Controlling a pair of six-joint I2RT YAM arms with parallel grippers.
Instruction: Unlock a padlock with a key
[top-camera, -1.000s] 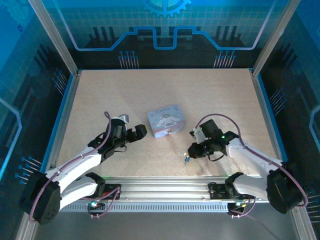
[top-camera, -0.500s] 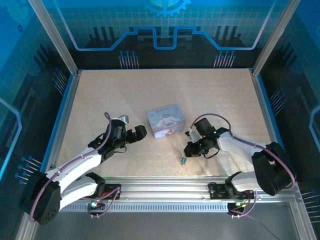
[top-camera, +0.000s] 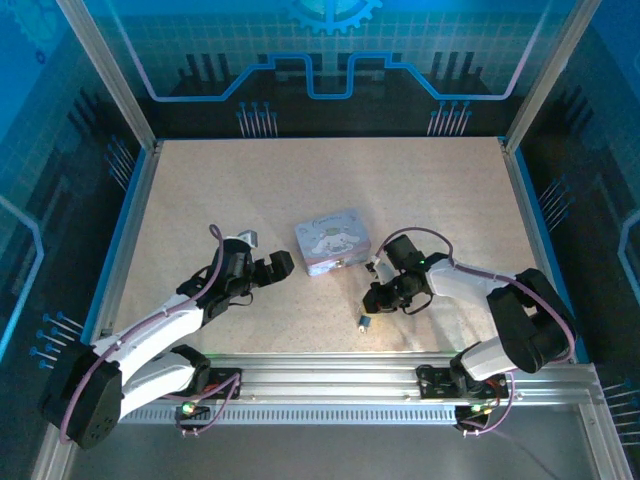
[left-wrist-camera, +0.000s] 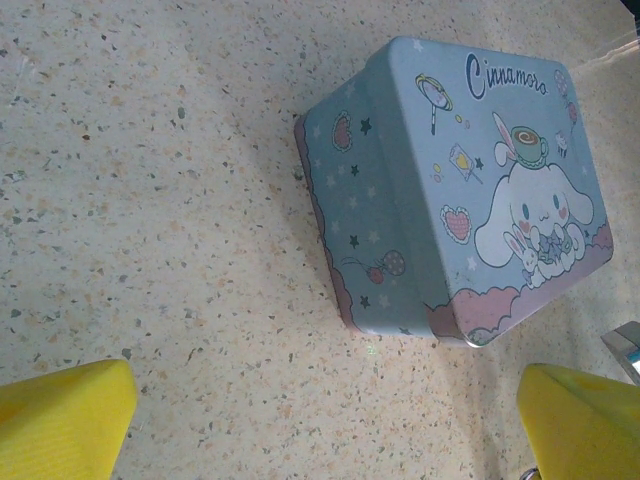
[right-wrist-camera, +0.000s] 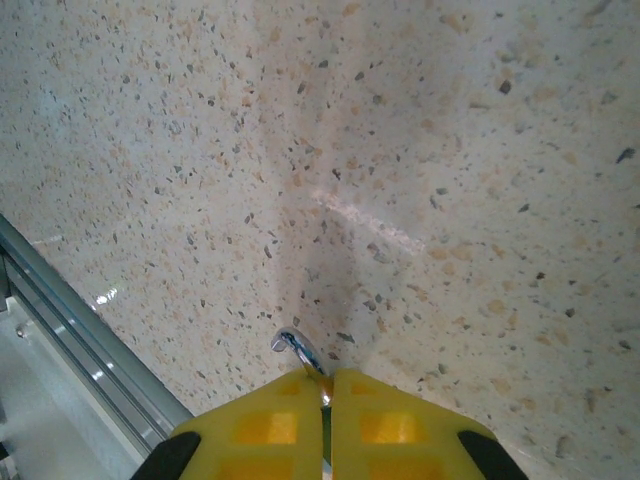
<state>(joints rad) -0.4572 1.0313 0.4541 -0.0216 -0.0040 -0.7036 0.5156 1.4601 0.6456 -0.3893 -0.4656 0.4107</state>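
The right arm folded back at the elbow, holding the right gripper (right-wrist-camera: 325, 385) low over the surface (top-camera: 250, 190), jaws pinching the padlock's shackle (right-wrist-camera: 297, 347) near the tin box (top-camera: 335, 241). The left gripper (top-camera: 283, 263) faced that box, jaws spread.

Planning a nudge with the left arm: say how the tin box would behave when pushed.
The tin box sits flat and low, so it should slide, not tip or roll. Its rounded, smooth printed walls probably feel slick and stiff.
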